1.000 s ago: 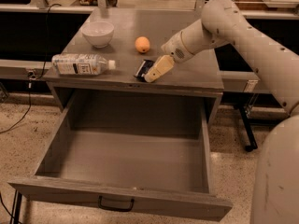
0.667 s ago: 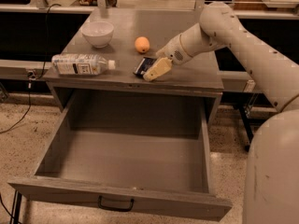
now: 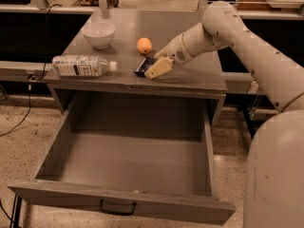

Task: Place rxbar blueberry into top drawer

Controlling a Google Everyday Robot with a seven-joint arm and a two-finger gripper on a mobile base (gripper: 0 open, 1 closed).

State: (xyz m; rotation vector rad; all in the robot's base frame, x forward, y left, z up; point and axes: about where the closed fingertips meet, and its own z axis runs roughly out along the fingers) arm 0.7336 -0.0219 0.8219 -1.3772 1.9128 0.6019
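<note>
The rxbar blueberry (image 3: 142, 66), a small dark navy bar, lies flat on the grey cabinet top (image 3: 190, 37), just below and beside the orange fruit (image 3: 144, 45). My gripper (image 3: 156, 68) is down at the bar's right end and covers part of it, so the bar shows only to its left. The bar rests on the surface and is not lifted. The top drawer (image 3: 71, 194) is pulled wide open below the cabinet top, its inside empty, with the black handle (image 3: 117, 207) on its front panel.
A clear plastic bottle (image 3: 81, 66) with a white label lies on its side at the left front of the top. A white bowl (image 3: 99, 34) stands at the back left. My arm (image 3: 247, 42) reaches in from the right. A cable (image 3: 26, 103) hangs at the left.
The gripper has shifted slightly back and left over the bar. The bar has also shifted slightly back and left; the bottle, fruit and drawer have not moved.
</note>
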